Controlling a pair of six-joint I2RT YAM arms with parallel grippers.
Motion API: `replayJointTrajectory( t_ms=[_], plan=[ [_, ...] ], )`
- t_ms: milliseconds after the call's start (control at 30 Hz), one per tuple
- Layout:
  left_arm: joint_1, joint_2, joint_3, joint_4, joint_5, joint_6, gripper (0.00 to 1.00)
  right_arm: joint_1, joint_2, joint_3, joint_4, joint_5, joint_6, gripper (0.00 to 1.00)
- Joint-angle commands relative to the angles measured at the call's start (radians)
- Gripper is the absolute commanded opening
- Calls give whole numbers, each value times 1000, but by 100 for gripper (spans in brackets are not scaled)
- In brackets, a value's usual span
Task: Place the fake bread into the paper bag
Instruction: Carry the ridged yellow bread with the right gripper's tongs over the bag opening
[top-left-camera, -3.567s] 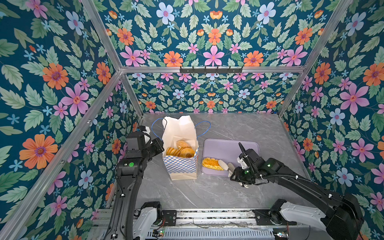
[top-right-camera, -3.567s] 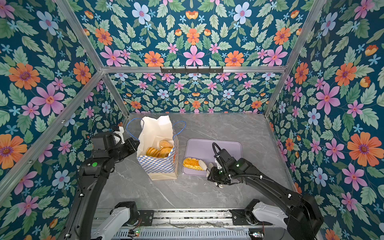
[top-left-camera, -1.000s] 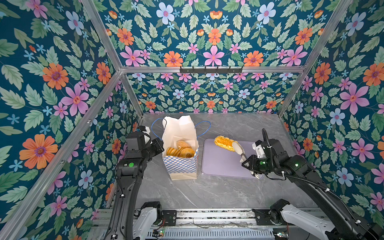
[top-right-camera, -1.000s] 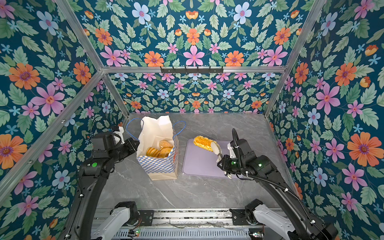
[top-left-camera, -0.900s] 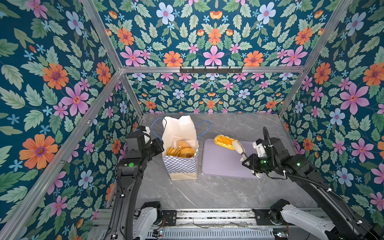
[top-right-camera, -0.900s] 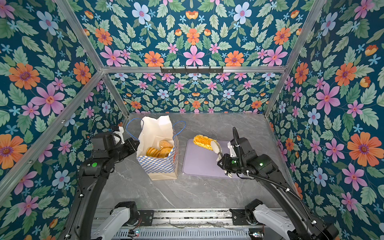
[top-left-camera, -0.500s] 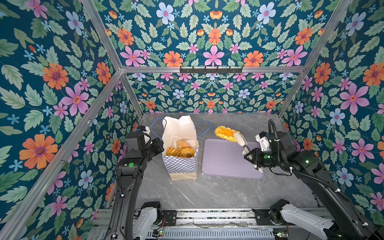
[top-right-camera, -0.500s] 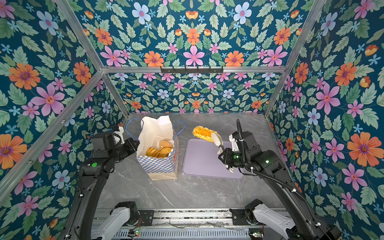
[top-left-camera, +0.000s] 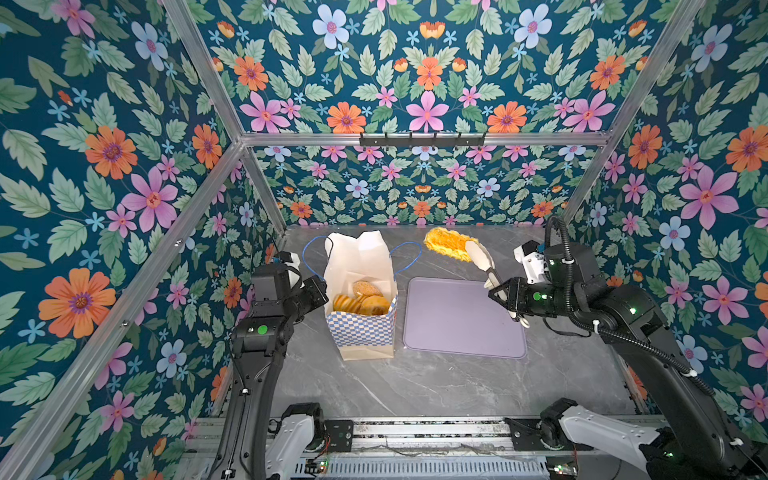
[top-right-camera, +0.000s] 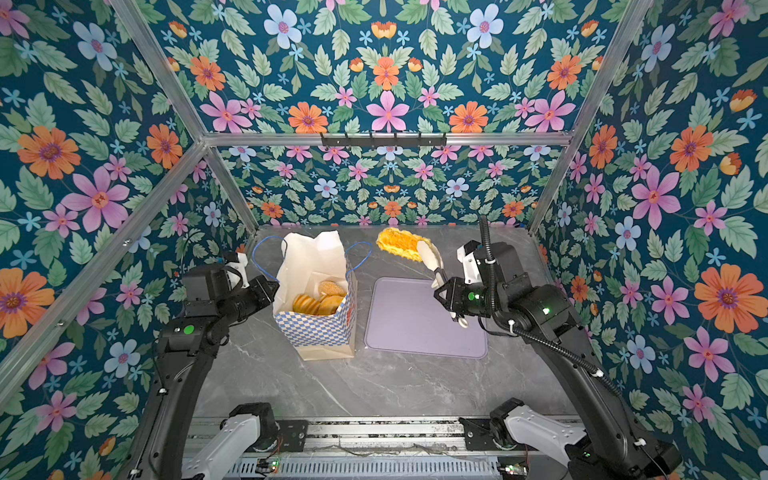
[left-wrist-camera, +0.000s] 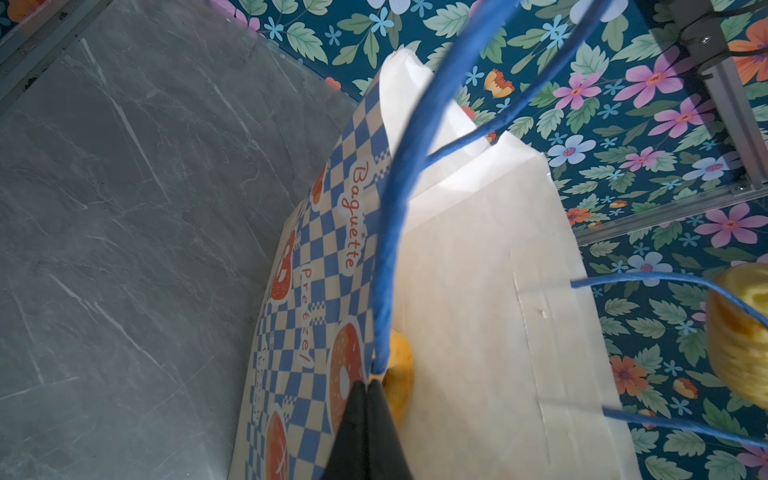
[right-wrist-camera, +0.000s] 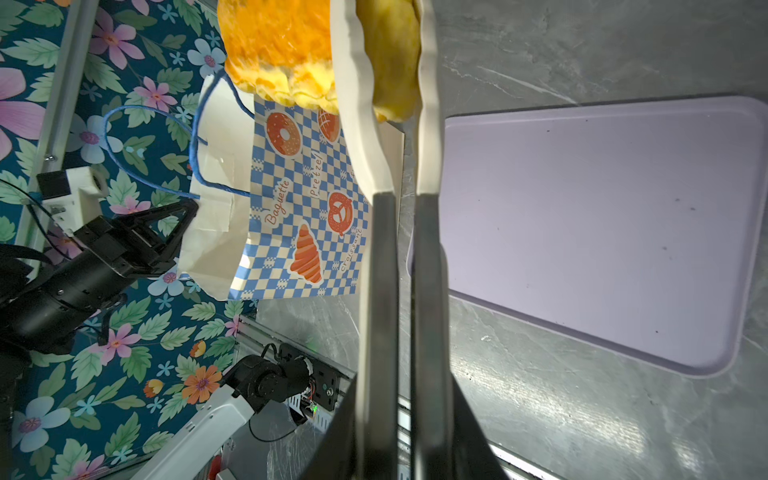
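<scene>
Fake bread, braided loaf (top-left-camera: 446, 243): aloft over the table (top-left-camera: 415, 386), beyond the lilac tray (top-left-camera: 457, 328), right of the paper bag (top-left-camera: 361, 332); pinched in cream tongs (top-left-camera: 482, 262) that the right end effector (top-left-camera: 505, 293) squeezes closed
Other pastries (top-left-camera: 361, 301): inside bag
Left end effector (left-wrist-camera: 365, 399): clamped on the bag rim at the blue cord handle (left-wrist-camera: 390, 249), probably steadying the mouth
Tray: carries nothing; likely last piece
</scene>
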Motion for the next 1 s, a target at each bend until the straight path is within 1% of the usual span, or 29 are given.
replayJointTrajectory(
  t_ms=[0, 233, 533, 633, 967],
  plan=[
    [0, -3, 8, 11, 3, -8, 5, 1, 13, 39, 48, -9, -17, 27],
    [0, -2, 8, 13, 4, -11, 5, 1, 64, 112, 84, -59, -20, 25],
    [-1, -1, 7, 14, 4, -14, 5, 11, 97, 160, 140, -105, -3, 24],
    [0, 1, 7, 14, 1, -14, 5, 33, 115, 182, 145, -104, -4, 24],
    [0, 1, 4, 16, 1, -16, 5, 165, 206, 269, 156, -72, -13, 24]
  ],
)
